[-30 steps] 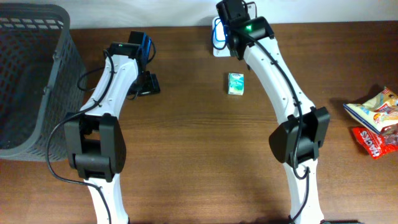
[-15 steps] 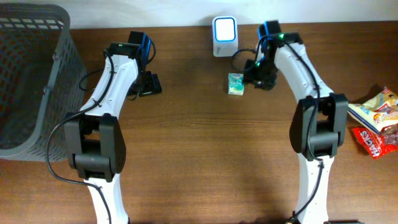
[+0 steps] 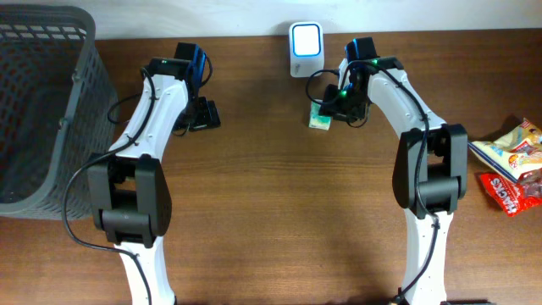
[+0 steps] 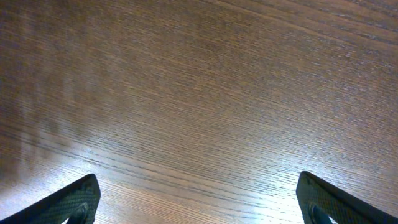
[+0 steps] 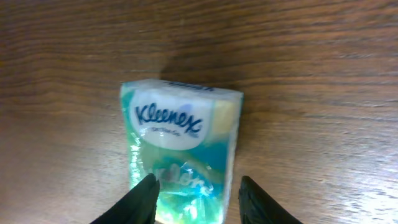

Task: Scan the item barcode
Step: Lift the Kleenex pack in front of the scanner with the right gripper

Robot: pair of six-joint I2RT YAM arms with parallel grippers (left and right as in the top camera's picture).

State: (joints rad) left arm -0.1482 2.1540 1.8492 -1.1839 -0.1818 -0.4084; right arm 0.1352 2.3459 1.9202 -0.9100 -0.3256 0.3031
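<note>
On the table (image 5: 311,62) lies a teal Kleenex pack (image 5: 177,155), logo upward

**Pack mid-table, scanner behind it**

The basket (image 3: 42,110) stands at the left edge of the table (image 3: 254,220). The scanner (image 3: 305,38) sits at the back, near the middle. The tissue pack (image 3: 318,121) lies on the table just in front of it, under the right gripper (image 3: 333,108). The left gripper (image 3: 203,114) hangs between basket and pack. Snack packets (image 3: 512,165) lie at the far right edge
</note>
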